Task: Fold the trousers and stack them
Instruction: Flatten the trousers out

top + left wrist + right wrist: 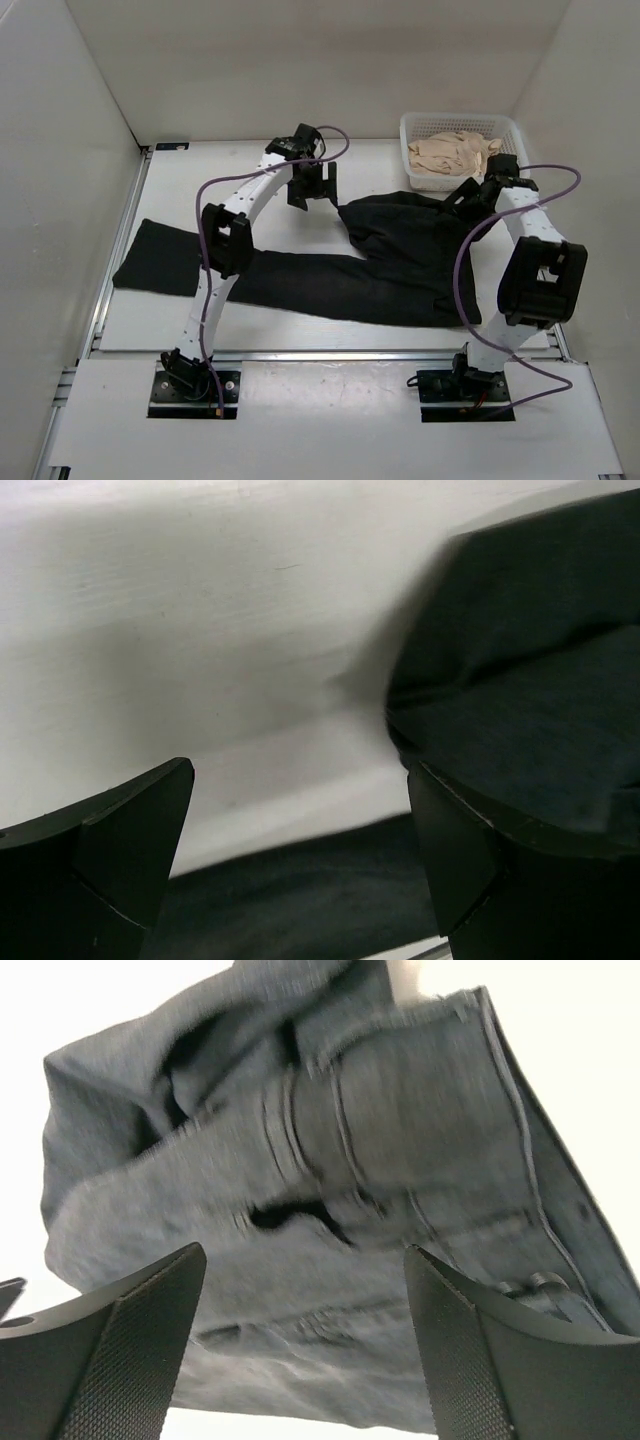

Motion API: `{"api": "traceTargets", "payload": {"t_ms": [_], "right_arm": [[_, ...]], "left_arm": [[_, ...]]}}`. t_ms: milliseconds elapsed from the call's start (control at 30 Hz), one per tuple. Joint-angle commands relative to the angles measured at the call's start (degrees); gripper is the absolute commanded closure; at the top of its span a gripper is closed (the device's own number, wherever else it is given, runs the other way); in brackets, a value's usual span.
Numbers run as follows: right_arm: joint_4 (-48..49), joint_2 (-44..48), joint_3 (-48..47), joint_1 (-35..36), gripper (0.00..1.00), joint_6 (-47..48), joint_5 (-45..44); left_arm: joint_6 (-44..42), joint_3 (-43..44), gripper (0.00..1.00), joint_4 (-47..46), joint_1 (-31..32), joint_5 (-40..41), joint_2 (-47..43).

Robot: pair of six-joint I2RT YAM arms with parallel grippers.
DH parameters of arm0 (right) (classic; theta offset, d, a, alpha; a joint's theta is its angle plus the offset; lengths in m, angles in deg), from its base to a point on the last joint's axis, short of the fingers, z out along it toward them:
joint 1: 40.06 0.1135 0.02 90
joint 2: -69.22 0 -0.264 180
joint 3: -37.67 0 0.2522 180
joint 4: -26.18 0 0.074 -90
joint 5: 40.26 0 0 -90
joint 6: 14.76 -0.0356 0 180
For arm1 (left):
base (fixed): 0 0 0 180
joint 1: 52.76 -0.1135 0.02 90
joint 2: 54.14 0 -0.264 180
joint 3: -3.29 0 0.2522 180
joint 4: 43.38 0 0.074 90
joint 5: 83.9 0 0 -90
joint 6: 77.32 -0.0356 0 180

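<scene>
The black trousers [400, 265] lie spread on the white table [200, 180]. One leg stretches to the left and the upper part is bunched at the right. My left gripper [313, 196] hangs open over bare table, just left of the bunched part. In the left wrist view the left gripper [300, 850] has nothing between its jaws, with the trousers [530, 680] to the right and below. My right gripper [467, 193] stands open over the far right edge of the cloth. Seen from the right wrist, the right gripper [305, 1350] is above the trousers' waistband [350, 1180], not holding it.
A white basket [410, 135] with a beige cloth pile [455, 155] stands at the back right, close behind the right gripper. White walls enclose the table on three sides. A metal rail [330, 354] runs along the near edge.
</scene>
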Motion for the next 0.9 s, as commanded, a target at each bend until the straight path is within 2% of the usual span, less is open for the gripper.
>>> {"api": "traceTargets", "payload": {"t_ms": [0,133,233,267,333,367,400,433,467,533,600,633,800,867], "right_arm": [[3.3,-3.2,-5.0,-1.1,0.17,-2.4,4.5],[3.8,-9.4,-8.7,-1.6,0.23,-3.5,3.9],[5.5,-12.3,-9.2,-1.7,0.32,-4.1,3.9],[6.5,-12.9,-9.2,-1.7,0.45,-4.8,3.9],[6.5,-14.2,-9.2,-1.7,0.63,-4.8,3.9],[6.5,-14.2,-8.7,-1.7,0.72,-4.3,3.9],[6.5,-14.2,-8.7,-1.7,0.87,-3.6,3.9],[6.5,-13.6,-8.1,-1.7,0.94,-3.6,3.1],[6.5,-12.3,-7.2,-1.7,0.99,-3.0,3.1],[6.5,-9.8,-5.8,-1.7,0.99,-2.0,2.4],[6.5,-7.7,-4.6,-1.7,0.99,-0.5,1.2],[6.5,-5.3,-3.0,-1.7,0.99,0.3,1.2],[5.8,2.4,4.1,-1.7,0.99,1.7,0.1],[5.8,6.2,8.1,-1.7,0.99,2.2,-0.5]], "left_arm": [[1.5,2.9,0.00,-1.0,0.7,-2.7,-0.1],[3.5,3.4,0.00,-2.5,1.2,-4.1,2.3],[5.1,2.9,0.00,-3.9,1.8,-4.7,3.4],[5.2,2.9,0.00,-3.9,2.5,-5.2,3.4],[5.7,2.9,0.00,-5.1,3.2,-5.9,4.5],[6.2,2.9,0.05,-5.1,3.2,-6.8,4.5],[6.2,2.9,0.08,-5.7,3.2,-7.7,5.0],[6.2,2.9,0.13,-5.7,3.7,-7.7,5.0],[6.8,3.5,0.30,-6.2,3.7,-8.3,5.5],[6.8,3.5,0.50,-6.8,3.7,-9.0,5.5],[6.8,4.0,0.74,-6.8,3.7,-9.8,5.5],[6.8,4.0,0.90,-6.8,3.7,-10.4,5.5],[7.5,-0.9,0.90,-7.4,4.7,-10.4,0.3],[7.5,-6.1,0.90,-7.4,5.4,-7.9,-4.0]]}}
